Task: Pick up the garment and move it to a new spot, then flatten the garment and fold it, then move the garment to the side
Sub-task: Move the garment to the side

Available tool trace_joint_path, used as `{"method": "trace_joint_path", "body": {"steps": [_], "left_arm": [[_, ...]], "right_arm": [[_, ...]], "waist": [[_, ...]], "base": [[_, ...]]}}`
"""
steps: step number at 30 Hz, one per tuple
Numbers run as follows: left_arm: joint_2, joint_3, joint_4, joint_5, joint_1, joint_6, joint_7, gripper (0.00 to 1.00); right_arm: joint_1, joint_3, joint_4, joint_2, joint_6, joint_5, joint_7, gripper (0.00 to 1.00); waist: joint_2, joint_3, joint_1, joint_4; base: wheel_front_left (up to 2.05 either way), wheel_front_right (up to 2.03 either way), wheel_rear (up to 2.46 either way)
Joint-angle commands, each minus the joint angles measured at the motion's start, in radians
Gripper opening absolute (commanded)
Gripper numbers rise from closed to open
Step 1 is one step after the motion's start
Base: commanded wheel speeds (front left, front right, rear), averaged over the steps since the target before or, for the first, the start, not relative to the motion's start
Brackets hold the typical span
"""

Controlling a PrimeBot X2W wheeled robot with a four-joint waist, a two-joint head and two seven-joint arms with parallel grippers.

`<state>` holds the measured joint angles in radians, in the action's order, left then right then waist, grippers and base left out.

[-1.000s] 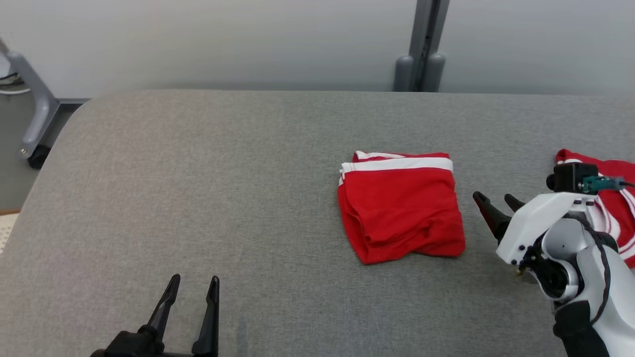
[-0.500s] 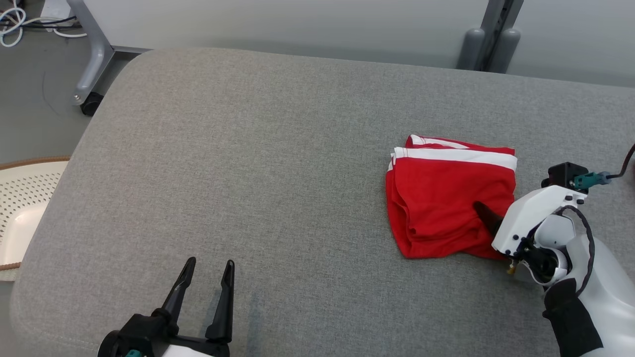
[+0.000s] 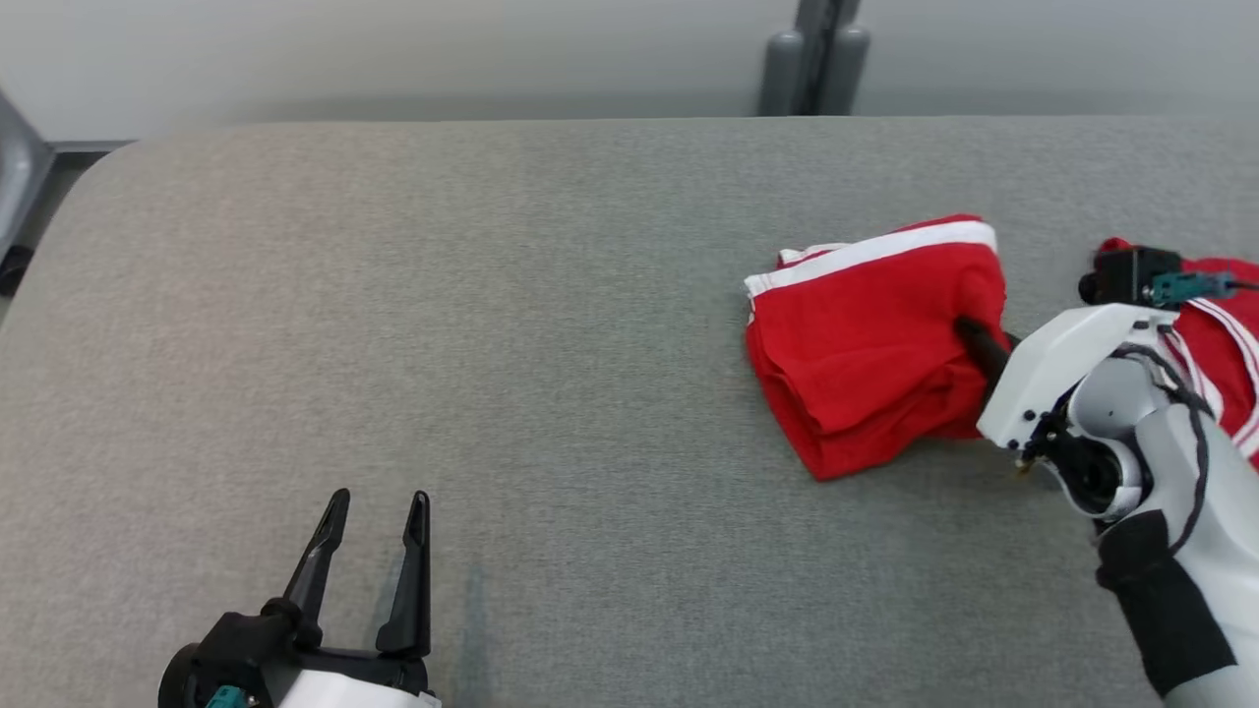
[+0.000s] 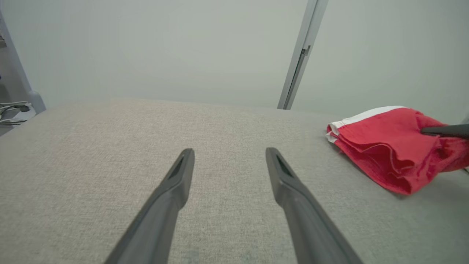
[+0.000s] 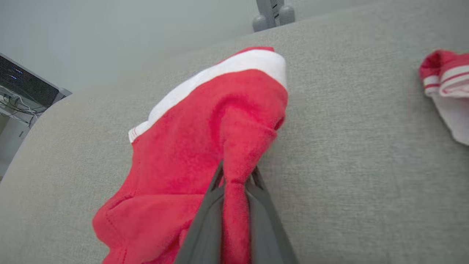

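The garment (image 3: 866, 334) is a folded red piece with a white band, lying on the right part of the grey padded table (image 3: 492, 324). My right gripper (image 3: 969, 339) is shut on a pinched ridge of its right edge; in the right wrist view the red cloth (image 5: 205, 154) rises in a peak between the two dark fingers (image 5: 205, 220). That side of the garment (image 4: 392, 143) is lifted off the surface. At the lower left my left gripper (image 3: 374, 511) stands open above bare table, its fingers (image 4: 176, 179) apart with nothing between them.
A second red and white cloth (image 3: 1220, 334) lies at the table's right edge behind my right arm, also visible as a cloth (image 5: 445, 91) in the right wrist view. A grey post (image 3: 811, 59) stands behind the table's far edge. A frame leg (image 3: 15, 167) stands at the left.
My right gripper reached onto the garment's right edge, closed on it and raised that side. The head camera has shifted between frames. My left gripper stays open in the same place.
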<state>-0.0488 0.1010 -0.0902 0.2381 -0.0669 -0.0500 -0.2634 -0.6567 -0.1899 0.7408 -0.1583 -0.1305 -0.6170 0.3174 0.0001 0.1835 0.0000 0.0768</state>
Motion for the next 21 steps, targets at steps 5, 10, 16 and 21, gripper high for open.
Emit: {"method": "trace_joint_path", "body": {"steps": [5, 10, 16, 21], "left_arm": [[-0.004, -0.016, 0.023, -0.01, 0.022, -0.002, -0.002, 1.0], [-0.004, -0.013, 0.037, -0.018, 0.045, -0.011, -0.002, 1.0], [-0.004, -0.011, 0.034, -0.034, 0.067, -0.023, -0.002, 1.0], [-0.004, -0.007, 0.029, -0.036, 0.079, -0.024, -0.002, 1.0]], "right_arm": [[-0.009, -0.04, -0.128, -0.119, 0.0, -0.024, 0.06, 0.0], [-0.032, -0.01, -0.207, -0.225, 0.0, -0.015, 0.143, 0.0], [-0.072, 0.078, -0.209, -0.299, 0.0, 0.039, 0.216, 0.0], [-0.121, 0.161, -0.126, -0.34, 0.0, 0.162, 0.225, 0.0]], "waist": [[-0.0001, 0.027, 0.0, -0.142], [-0.0001, 0.064, 0.0, -0.187], [-0.0001, 0.102, 0.0, -0.178], [-0.0001, 0.122, 0.0, -0.135]], "base": [[0.0, 0.0, 0.0], [0.0, 0.0, 0.0], [0.0, 0.0, 0.0], [0.0, 0.0, 0.0]]}}
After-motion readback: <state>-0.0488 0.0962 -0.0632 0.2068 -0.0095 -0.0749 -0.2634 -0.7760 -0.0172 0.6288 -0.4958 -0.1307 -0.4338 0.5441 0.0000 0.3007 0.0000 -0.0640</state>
